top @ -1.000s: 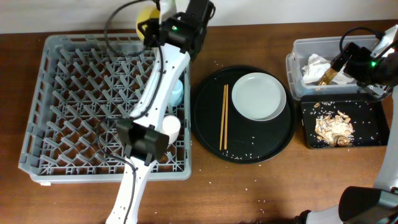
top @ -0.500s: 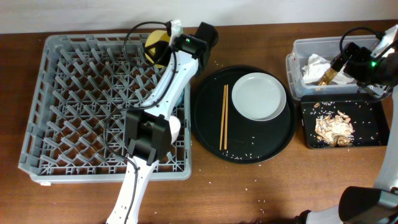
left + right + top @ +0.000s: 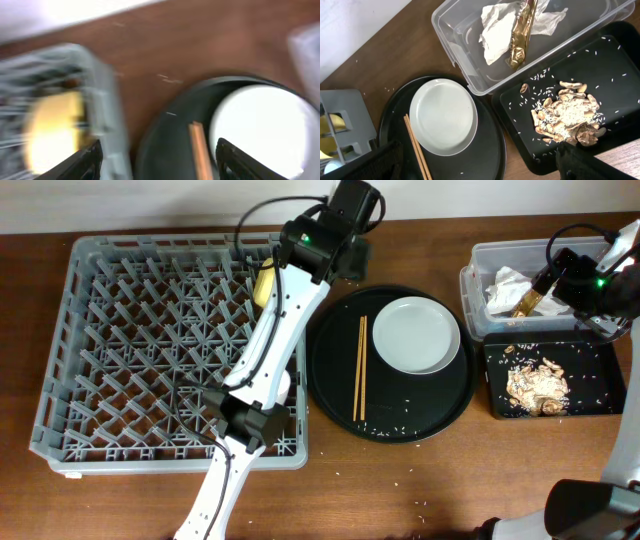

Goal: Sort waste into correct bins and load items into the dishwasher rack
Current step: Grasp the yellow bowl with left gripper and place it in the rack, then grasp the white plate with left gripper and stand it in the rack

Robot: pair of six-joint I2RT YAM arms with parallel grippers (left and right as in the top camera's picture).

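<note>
Right wrist: paper wrapper (image 3: 496, 31) in clear tub (image 3: 584, 23)

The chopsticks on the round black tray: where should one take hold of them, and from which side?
The chopsticks lie flat, side by side, with bare round black tray on one side and a gap to the plate on the other. So probably mid-length, straight down from above, the pincer closing across both.
</note>
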